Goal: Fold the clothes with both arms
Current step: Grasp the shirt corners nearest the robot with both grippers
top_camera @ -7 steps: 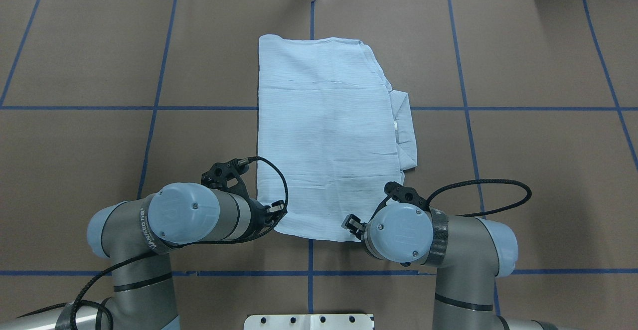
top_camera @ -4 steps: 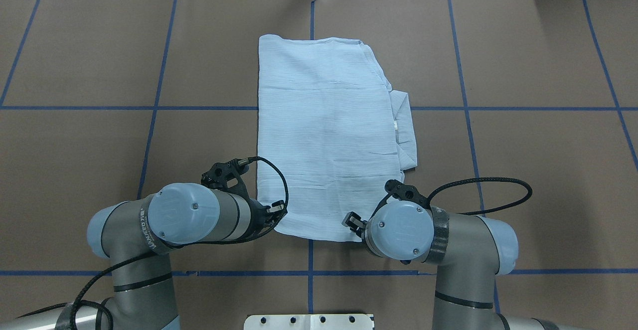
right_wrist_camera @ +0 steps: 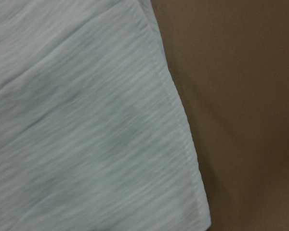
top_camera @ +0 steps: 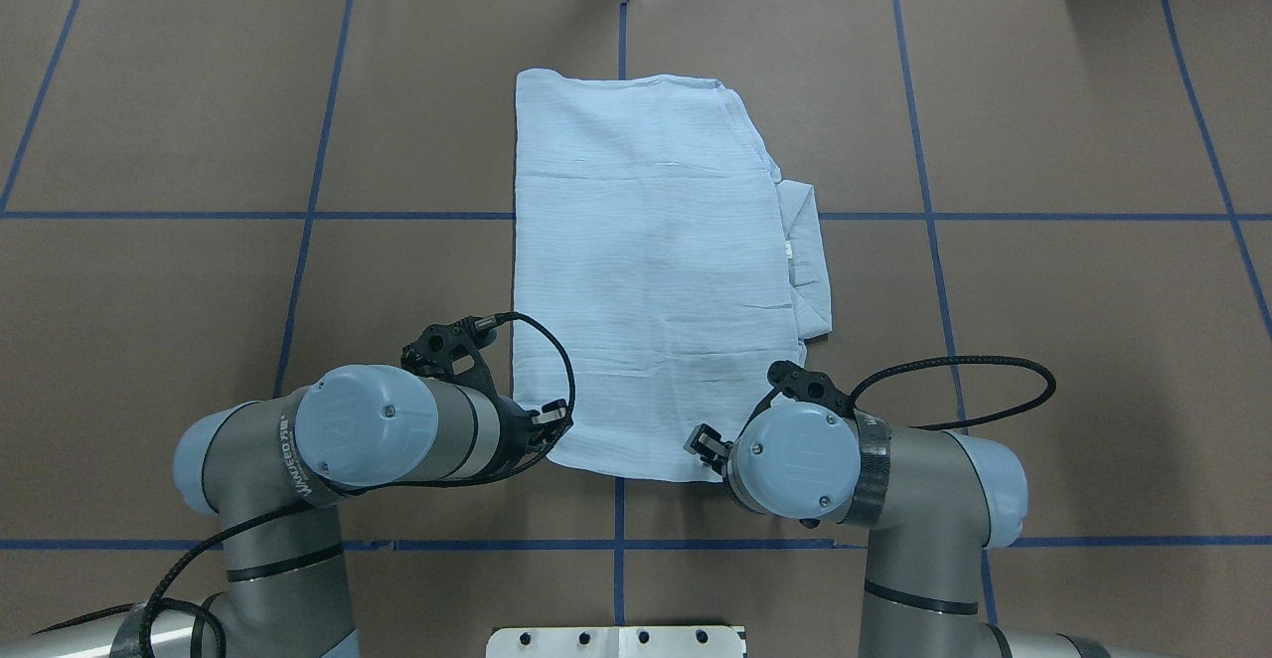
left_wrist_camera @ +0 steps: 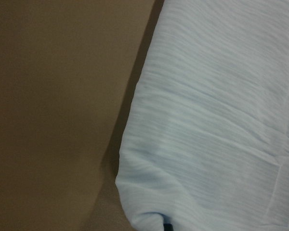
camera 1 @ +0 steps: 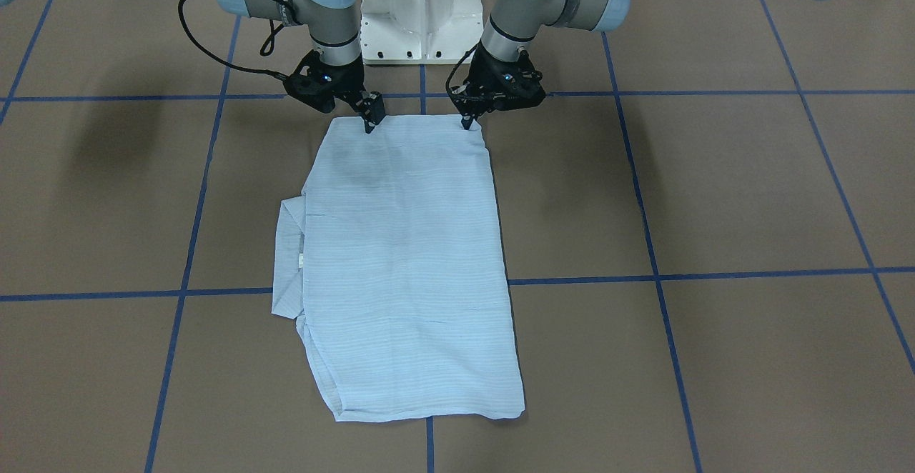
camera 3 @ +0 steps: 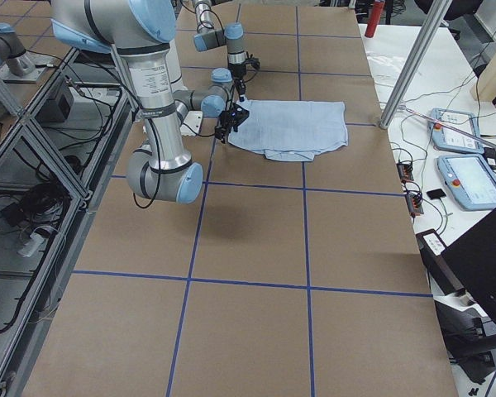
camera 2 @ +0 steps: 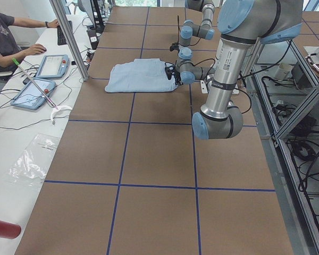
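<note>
The shirt [top_camera: 651,270] lies flat on the brown table [top_camera: 1043,320], folded into a long rectangle that crosses the blue tape line [top_camera: 199,215] running side to side, with its near short edge toward the robot's white base [camera 1: 420,8] and its far short edge toward the table's back rim. A bit of folded cloth, perhaps the collar [top_camera: 807,260], sticks out from the shirt's long edge on the robot's right side, about halfway along. The left gripper [camera 1: 468,123] is down at the near corner of the shirt on the robot's left; its fingertips touch the cloth at that corner, and the left wrist view shows the hem puckered up just at the bottom of the frame, and the fingers are clamped on the cloth. The right gripper [camera 1: 369,124] is at the shirt's other near corner, tips touching the cloth just inside the hem; I cannot tell whether it is clenched or released. The right wrist view shows only flat striped fabric with a stitched hem and bare table beside it. Both arms reach out from the base toward the shirt's near edge.
</note>
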Robot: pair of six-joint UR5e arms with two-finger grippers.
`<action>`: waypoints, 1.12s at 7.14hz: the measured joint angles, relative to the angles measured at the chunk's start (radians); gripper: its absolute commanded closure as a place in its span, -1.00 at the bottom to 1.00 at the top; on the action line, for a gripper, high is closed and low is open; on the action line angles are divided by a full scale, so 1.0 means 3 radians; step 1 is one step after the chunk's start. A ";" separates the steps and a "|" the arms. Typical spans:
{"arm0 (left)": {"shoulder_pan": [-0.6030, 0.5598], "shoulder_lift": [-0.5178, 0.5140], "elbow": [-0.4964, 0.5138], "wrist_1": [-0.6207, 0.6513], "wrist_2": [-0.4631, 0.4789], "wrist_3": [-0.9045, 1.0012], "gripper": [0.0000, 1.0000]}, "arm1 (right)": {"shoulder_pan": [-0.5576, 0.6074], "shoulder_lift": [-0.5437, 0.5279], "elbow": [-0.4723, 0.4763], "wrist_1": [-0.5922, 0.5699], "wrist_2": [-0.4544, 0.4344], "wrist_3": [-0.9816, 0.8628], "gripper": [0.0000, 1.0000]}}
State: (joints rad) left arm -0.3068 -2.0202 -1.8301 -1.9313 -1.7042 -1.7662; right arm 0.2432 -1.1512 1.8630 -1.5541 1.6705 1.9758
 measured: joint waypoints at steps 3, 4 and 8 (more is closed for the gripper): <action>-0.0004 0.0000 0.0003 0.0000 0.0000 0.0009 1.00 | -0.0010 0.0000 -0.0007 0.0001 0.0000 0.0000 -0.74; -0.0006 0.0000 0.0004 0.0000 0.0001 0.0012 1.00 | -0.0011 -0.0001 -0.0007 0.0000 0.0000 0.0001 -0.30; -0.0033 0.0004 0.0007 0.0000 0.0004 0.0022 1.00 | -0.0010 -0.0005 -0.0003 -0.0002 0.0003 0.0000 0.86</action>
State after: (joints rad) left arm -0.3167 -2.0190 -1.8280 -1.9313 -1.7031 -1.7596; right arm 0.2404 -1.1527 1.8622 -1.5547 1.6714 1.9756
